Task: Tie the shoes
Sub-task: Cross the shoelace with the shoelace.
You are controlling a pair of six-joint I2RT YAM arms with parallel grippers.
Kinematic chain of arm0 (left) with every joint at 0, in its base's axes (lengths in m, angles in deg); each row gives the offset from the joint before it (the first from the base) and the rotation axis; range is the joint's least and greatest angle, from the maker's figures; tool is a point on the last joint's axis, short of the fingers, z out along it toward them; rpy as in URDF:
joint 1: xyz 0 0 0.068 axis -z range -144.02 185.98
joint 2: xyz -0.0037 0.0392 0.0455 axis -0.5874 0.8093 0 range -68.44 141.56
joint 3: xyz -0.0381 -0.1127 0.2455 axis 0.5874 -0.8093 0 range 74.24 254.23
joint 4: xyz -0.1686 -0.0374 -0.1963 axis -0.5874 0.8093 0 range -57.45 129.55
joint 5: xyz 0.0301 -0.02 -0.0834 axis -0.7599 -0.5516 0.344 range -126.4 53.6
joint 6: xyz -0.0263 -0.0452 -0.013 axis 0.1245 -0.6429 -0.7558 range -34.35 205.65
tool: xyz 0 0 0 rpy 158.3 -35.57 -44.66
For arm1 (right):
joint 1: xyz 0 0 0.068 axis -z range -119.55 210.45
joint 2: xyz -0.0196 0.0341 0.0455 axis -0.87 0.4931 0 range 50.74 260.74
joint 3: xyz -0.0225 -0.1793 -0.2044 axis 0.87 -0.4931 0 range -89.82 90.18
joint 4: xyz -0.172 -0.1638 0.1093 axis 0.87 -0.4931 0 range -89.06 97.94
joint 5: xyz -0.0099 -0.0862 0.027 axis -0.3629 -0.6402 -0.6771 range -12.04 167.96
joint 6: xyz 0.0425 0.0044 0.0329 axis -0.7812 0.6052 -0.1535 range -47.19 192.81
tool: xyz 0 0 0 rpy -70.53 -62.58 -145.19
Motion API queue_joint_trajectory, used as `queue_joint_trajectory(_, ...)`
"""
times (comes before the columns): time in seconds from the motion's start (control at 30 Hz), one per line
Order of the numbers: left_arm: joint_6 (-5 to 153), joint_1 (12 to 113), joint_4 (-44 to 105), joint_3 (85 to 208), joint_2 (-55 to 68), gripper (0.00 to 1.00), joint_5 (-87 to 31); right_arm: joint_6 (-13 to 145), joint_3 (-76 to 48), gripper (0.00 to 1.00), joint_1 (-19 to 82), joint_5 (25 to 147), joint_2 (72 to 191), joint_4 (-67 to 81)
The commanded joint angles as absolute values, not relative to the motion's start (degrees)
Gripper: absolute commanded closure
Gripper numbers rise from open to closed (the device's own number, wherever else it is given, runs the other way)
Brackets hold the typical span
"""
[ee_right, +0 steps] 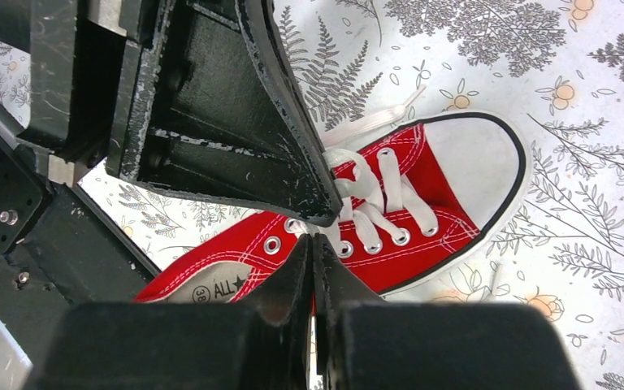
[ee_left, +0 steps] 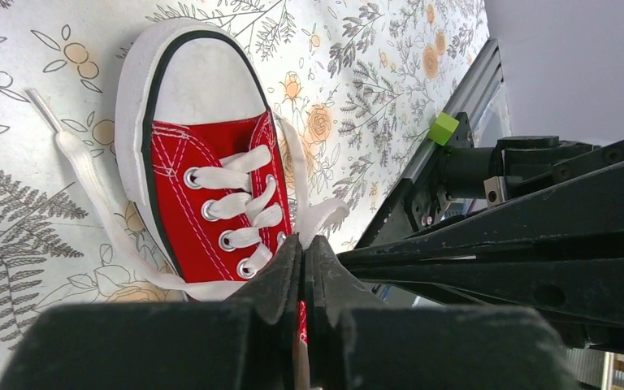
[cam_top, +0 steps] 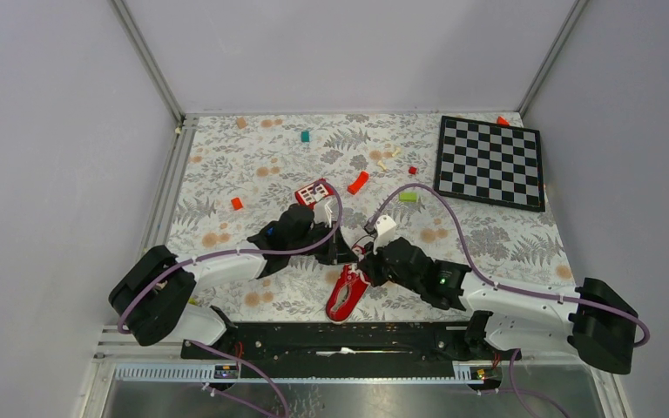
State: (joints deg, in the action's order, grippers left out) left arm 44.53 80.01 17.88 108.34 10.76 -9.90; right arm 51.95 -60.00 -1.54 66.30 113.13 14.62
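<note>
The red canvas sneaker (cam_top: 346, 294) with white sole and toe cap lies near the table's front edge, toe toward the arms. In the left wrist view the shoe (ee_left: 211, 187) points toe up. My left gripper (ee_left: 303, 244) is shut above its top eyelets, with a white lace (ee_left: 322, 216) coming out of the tips. One lace end (ee_left: 73, 154) trails loose on the cloth. In the right wrist view the shoe (ee_right: 422, 203) lies sideways. My right gripper (ee_right: 313, 244) is shut on a lace (ee_right: 343, 230) at the top eyelets, right under the left gripper's finger (ee_right: 236, 122). Both grippers (cam_top: 335, 252) (cam_top: 368, 261) meet above the shoe's laces.
A chessboard (cam_top: 490, 161) lies at the back right. A red block with white squares (cam_top: 314, 192), a curved red-orange piece (cam_top: 358, 182), a green block (cam_top: 408, 197) and small coloured bits are scattered behind the arms. The black base rail (cam_top: 340, 335) runs just in front of the shoe.
</note>
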Motion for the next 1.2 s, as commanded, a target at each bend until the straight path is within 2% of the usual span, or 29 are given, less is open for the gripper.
queue_joint_trajectory(0.0, 41.57, 80.92, 14.63, 110.63, 11.03, 1.00, -13.77, 52.00, -61.11, 1.00, -2.08, 62.11, 110.01, 13.87)
queue_joint_trajectory(0.47, 37.32, 85.10, 23.79, 112.91, 8.62, 1.00, -26.17, 51.20, -61.54, 1.00, -1.99, 63.82, 108.76, 13.63)
queue_joint_trajectory(0.6, 38.27, 85.08, 27.51, 113.51, 7.01, 1.00, -28.96, 48.12, -61.65, 0.89, -2.77, 66.79, 108.66, 15.83)
queue_joint_trajectory(0.8, 38.42, 85.10, 28.60, 112.38, 5.44, 1.00, -29.41, 45.23, -59.35, 0.83, -6.87, 64.31, 112.53, 17.81)
queue_joint_trajectory(1.17, 37.77, 85.11, 29.18, 112.32, 5.23, 1.00, -28.61, 42.64, -55.10, 0.81, -10.61, 56.46, 119.13, 17.42)
